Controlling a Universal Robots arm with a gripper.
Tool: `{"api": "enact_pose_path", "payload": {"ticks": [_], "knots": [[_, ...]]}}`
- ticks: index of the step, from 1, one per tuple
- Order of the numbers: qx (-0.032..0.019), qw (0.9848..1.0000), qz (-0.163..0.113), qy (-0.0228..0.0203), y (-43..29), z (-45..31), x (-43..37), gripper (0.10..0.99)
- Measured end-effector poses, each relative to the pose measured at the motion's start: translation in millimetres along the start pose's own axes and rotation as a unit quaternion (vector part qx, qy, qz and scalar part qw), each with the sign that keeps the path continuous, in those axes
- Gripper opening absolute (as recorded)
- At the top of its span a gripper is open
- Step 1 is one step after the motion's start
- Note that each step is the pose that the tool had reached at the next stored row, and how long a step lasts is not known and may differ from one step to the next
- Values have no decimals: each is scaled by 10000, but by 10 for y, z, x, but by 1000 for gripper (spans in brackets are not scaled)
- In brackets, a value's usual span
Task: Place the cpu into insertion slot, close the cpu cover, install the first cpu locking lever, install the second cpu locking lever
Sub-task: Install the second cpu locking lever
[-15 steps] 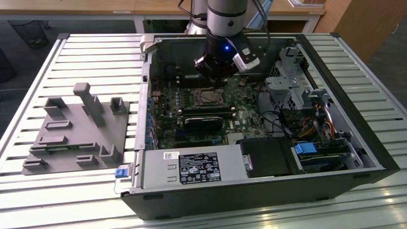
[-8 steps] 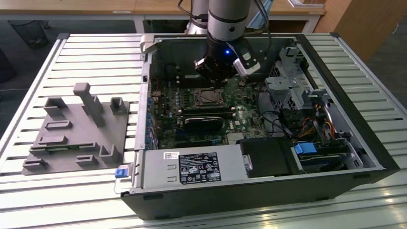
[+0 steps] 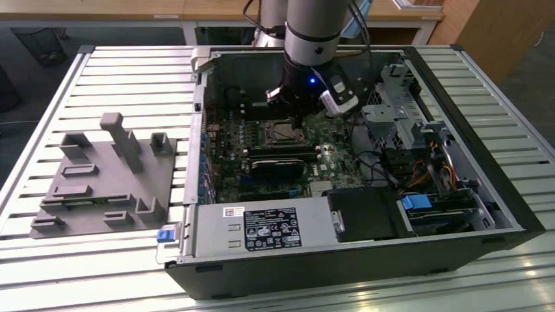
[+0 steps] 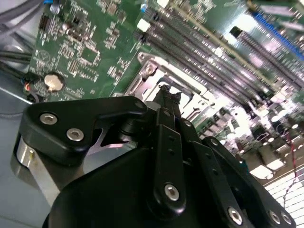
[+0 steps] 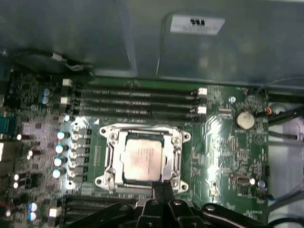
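A: The cpu [image 5: 145, 159]: where?

B: Lying flat in the insertion slot [image 3: 281, 132], grey top facing up. Framed on all sides by the cpu cover [image 5: 110, 154], which looks lowered onto it.

A: Starting nearest, then?

B: Nearest, the gripper [image 5: 162, 186], tips pinched together with nothing between them. Poised at the near edge of the cover in both wrist views, right beside the silver rim; impossible to say whether touching.

A: And the levers?

B: Too thin to follow along the frame. No telling whether hooked or loose.

A: Past the socket?

B: Long black memory slots [image 5: 137, 97] just beyond the cover's far edge. To one side, a row of small capacitors [image 5: 61, 148]; to the other, a coin battery [image 5: 245, 119]. Farthest off, a grey metal housing [image 5: 142, 42] bearing a white label.

A: Worries from here?

B: Mostly slipping. Narrow, closed tips against a thin springy wire: easy to skid off and jab the green board or those capacitors. Pushing slightly off line likely to let a lever spring back instead of catching under its hook. Pressing on the cover itself rather than on a lever, also risky: could tilt the frame and load the chip unevenly. Little room around the socket for a wide correction.
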State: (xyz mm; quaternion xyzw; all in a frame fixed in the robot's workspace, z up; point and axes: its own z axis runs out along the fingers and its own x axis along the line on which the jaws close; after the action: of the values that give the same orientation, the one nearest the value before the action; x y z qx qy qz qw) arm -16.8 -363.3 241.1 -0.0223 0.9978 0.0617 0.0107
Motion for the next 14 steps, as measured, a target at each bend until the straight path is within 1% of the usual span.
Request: {"api": "enact_pose_path", "payload": {"ticks": [2,6,9,12,14], "knots": [[0,10000,0,0,-27,-2,3,106],[0,10000,1,0,-33,2,5,106],[-1,10000,0,0,-62,2,9,106],[-9,10000,1,-1,-104,-1,30,106],[-12,10000,1,-1,-124,-4,59,106]]}}
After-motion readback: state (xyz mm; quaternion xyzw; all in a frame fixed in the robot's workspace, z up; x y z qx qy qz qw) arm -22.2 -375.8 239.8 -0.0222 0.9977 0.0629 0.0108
